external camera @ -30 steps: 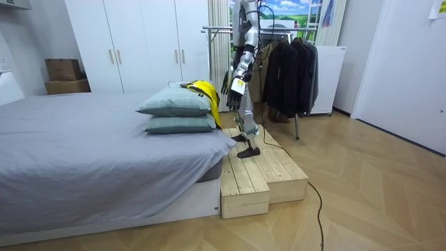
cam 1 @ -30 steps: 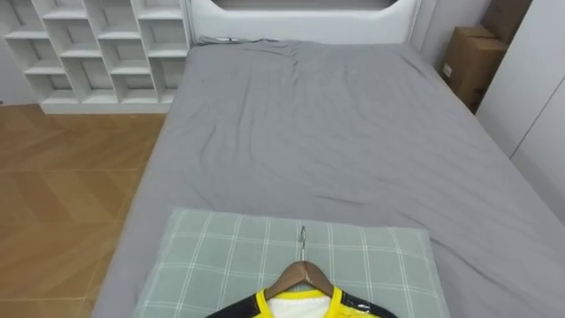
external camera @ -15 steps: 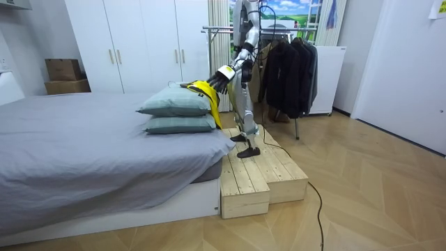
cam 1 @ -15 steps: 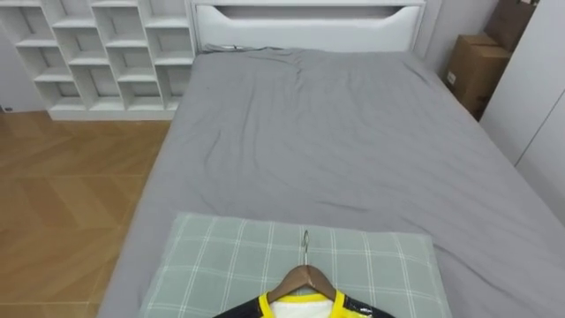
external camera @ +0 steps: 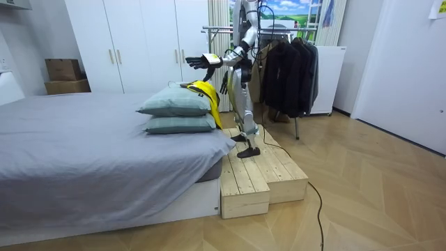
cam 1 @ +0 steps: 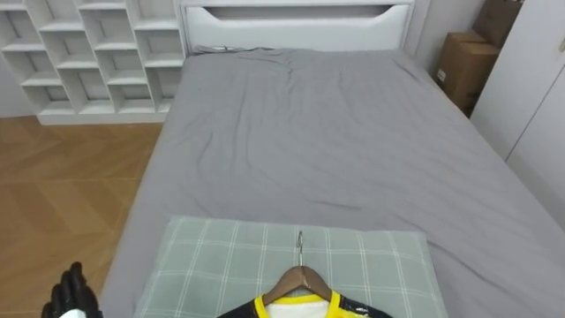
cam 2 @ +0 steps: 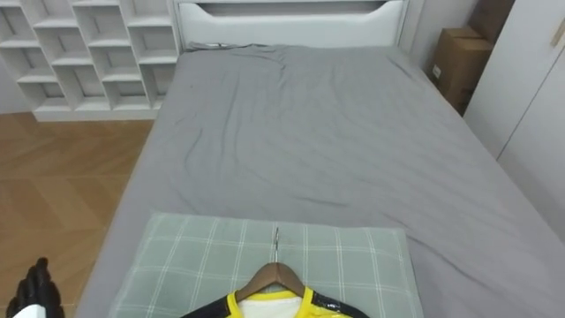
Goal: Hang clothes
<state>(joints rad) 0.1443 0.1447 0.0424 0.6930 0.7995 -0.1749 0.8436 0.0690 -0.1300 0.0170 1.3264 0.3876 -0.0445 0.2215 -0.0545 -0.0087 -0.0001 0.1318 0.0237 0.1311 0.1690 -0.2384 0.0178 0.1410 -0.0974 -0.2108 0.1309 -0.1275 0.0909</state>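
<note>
Dark jackets [external camera: 289,73] hang on the clothes rack [external camera: 216,29] behind the robot. The yellow shirt [cam 1: 296,308] on its wooden hanger [cam 1: 300,281] lies on the green checked pillow [cam 1: 221,256], apart from the left hand [cam 1: 69,296], which is spread and empty. The room view shows the right hand [external camera: 224,84] hanging low; I cannot tell its grip.

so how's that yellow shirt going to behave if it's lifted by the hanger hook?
The yellow shirt looks soft, draping over the edge of the pillows, so it'll probably hang limp and sway. The wooden hanger looks rigid and should keep the shoulders spread. Its thin hook may turn in a grip.
</note>
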